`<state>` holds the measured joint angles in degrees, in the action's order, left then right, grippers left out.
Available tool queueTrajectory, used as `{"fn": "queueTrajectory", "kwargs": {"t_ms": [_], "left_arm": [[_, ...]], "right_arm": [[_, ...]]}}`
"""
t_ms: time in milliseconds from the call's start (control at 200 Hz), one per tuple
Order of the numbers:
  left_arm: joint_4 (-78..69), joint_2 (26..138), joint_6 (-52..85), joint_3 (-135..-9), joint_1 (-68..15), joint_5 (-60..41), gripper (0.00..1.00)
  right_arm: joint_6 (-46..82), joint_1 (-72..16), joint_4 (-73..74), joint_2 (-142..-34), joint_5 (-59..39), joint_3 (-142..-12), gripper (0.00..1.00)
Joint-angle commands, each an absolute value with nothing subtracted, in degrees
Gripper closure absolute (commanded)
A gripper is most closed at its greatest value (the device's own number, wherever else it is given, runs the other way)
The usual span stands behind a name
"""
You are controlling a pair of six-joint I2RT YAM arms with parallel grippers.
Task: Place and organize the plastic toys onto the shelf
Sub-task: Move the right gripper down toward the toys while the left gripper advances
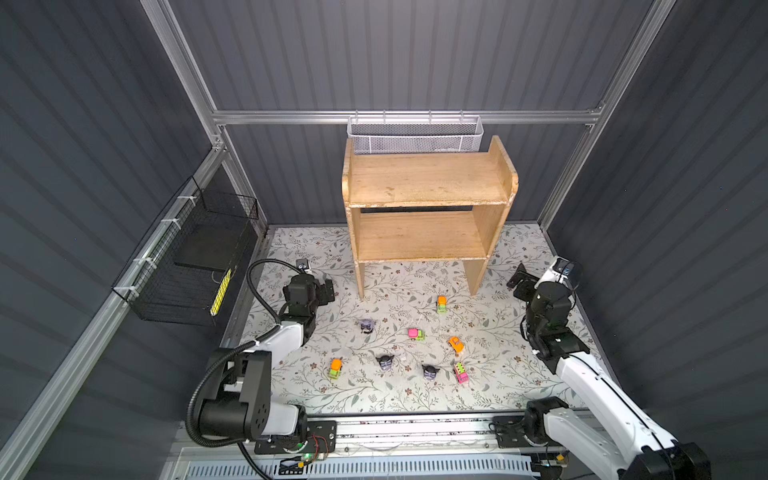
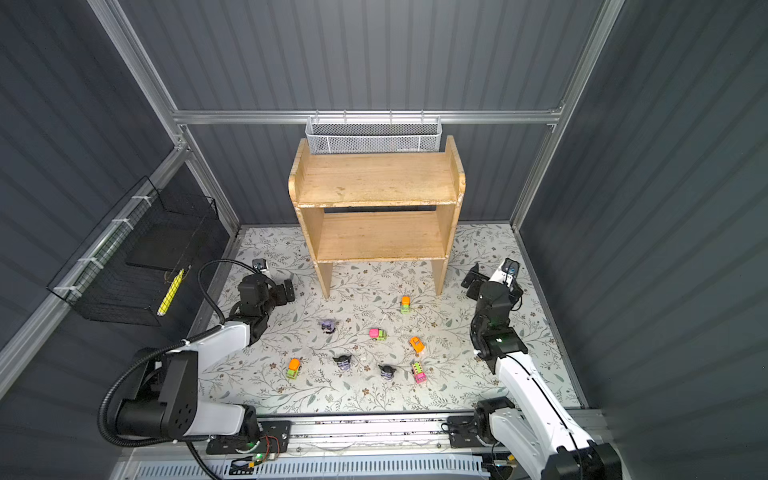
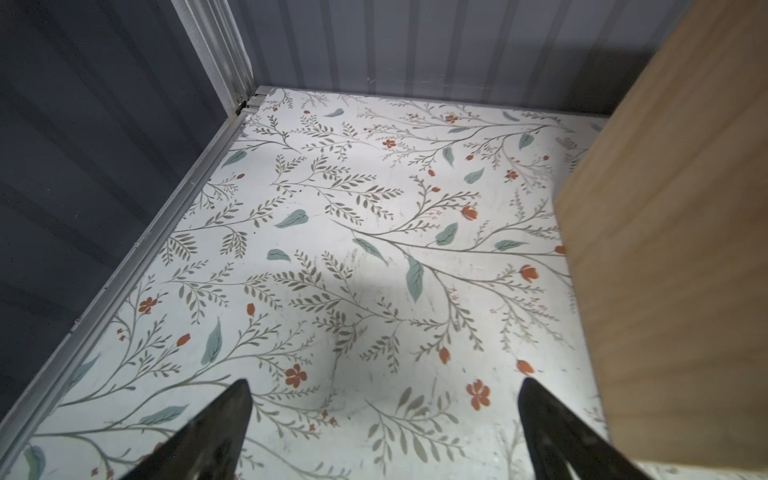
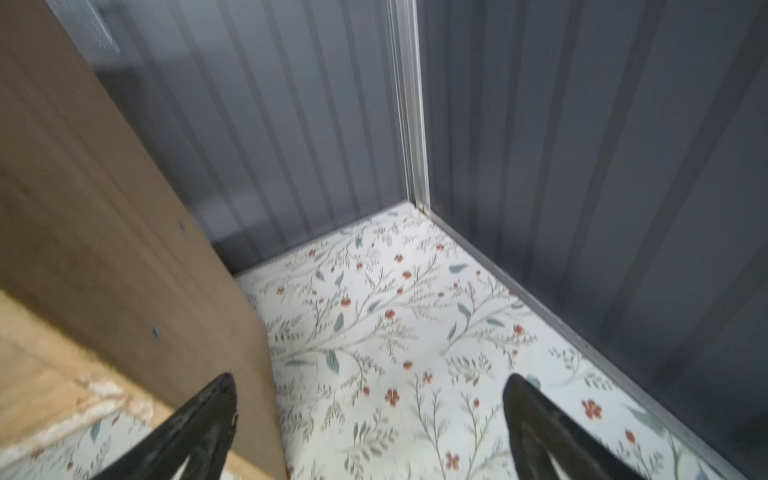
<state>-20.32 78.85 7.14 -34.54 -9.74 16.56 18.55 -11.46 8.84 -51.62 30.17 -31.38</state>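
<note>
A floral-patterned mat (image 1: 374, 399) covered the floor of the grey-walled cell. All eight plastic toys (image 1: 415, 334) lay scattered on it in front of the shelf (image 1: 428, 183), whose two tiers were bare, so nothing had been placed and the whole task appeared to remain. The left gripper (image 1: 327, 290) and right gripper (image 1: 516, 282) hovered either side of the shelf's foot, jaws spread wide and empty. The toys lay between them, well apart from both.

Worn matt wooden shelf (image 1: 428, 183); glossy plastic toys (image 1: 415, 334); metal mesh basket (image 1: 415, 139).
</note>
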Motion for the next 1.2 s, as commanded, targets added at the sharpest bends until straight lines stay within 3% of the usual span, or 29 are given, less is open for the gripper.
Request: {"fn": "queueTrajectory", "kwargs": {"t_ms": [0, 585, 946, 1196], "left_arm": [[-12.80, 75.35, 10.59, -36.79, -13.72, 22.36, 0.00], [12.55, 52.75, 26.85, -32.31, -29.13, 30.04, 0.02], [18.42, 53.36, 35.21, -32.28, -45.88, 39.79, 0.05], [15.96, 54.84, 29.86, -33.25, -47.67, 40.52, 0.00]], "right_arm": [[24.96, -15.99, -11.51, -51.64, 32.64, -33.51, 0.01], [38.72, -44.98, -30.03, -53.63, 34.35, -40.08, 0.02], [43.12, -53.51, -34.69, -52.43, 34.18, -41.13, 0.01], [58.42, -69.96, -45.94, -56.08, 42.40, -44.82, 0.01]]}}
